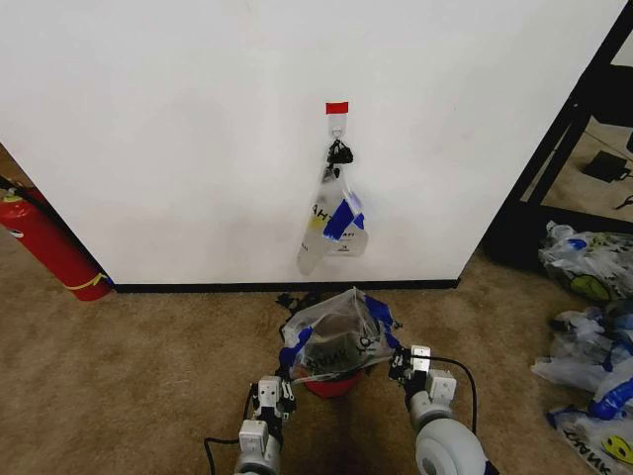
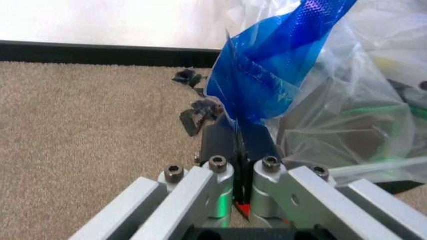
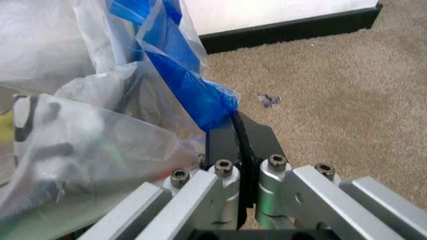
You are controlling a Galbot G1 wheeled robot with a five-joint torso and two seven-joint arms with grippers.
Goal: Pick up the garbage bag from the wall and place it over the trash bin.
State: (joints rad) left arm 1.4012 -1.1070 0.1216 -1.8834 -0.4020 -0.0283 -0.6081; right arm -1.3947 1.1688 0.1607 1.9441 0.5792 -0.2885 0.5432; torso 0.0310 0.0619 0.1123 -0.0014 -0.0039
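The garbage bag [image 1: 336, 338], thin clear plastic with blue patches and black print, is spread over the small red trash bin [image 1: 331, 386] on the carpet below the wall [image 1: 198, 119]. My left gripper [image 1: 280, 381] is shut on the bag's left blue edge [image 2: 267, 80], its fingers [image 2: 220, 137] pinched together. On the other side, my right gripper [image 1: 401, 364] is shut on the bag's right blue edge [image 3: 193, 95], the plastic clamped between its fingers [image 3: 257, 137]. The bag hides most of the bin.
A second like-printed bag [image 1: 334, 223] hangs from the white hook [image 1: 337, 124] under a red tape strip [image 1: 337, 107]. A red fire extinguisher [image 1: 49, 247] leans at the left. A heap of bags [image 1: 593, 327] and a black frame [image 1: 574, 129] stand at the right. A black baseboard [image 2: 100, 52] runs along the wall.
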